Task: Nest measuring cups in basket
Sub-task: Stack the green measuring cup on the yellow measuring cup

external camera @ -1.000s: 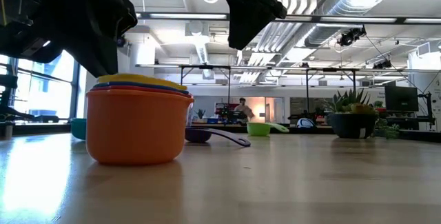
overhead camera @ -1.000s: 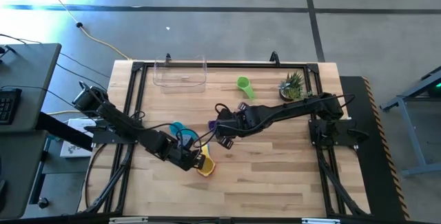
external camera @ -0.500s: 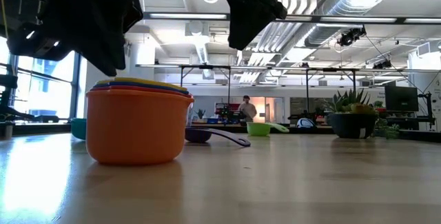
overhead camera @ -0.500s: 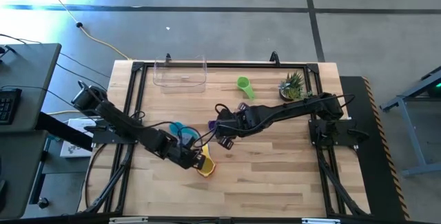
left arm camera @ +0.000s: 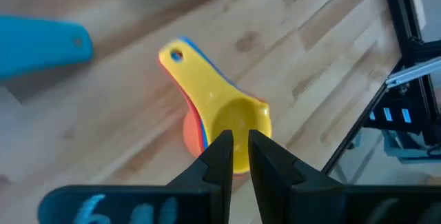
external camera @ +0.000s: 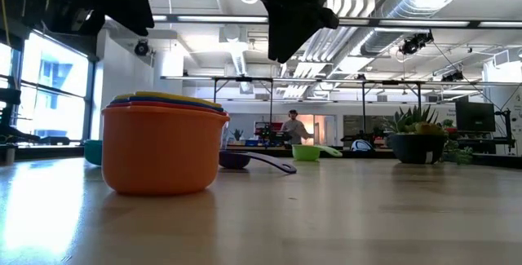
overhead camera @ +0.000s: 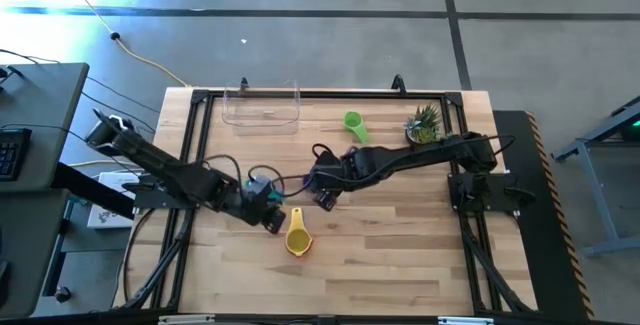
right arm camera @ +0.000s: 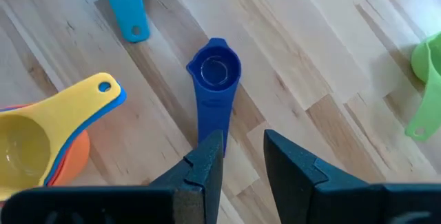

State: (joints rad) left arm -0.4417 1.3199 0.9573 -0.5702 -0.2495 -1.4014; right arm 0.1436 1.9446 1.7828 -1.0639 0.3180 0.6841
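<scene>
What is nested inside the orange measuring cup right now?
The orange measuring cup holds a yellow cup on top, with a blue rim and a reddish edge showing beneath. How many cups sit between is covered.

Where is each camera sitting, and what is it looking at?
High view: above the table, looking straight down; both dark arms show, the clear plastic basket at the far edge.
Low view: at tabletop height, looking level across; the nested stack in the orange plastic cup fills the front, arms hang overhead.
Left wrist view: on the left arm, looking past the left gripper at the yellow cup.
Right wrist view: past the right gripper at the small dark blue cup.
Both wrist views share the yellow cup.
</scene>
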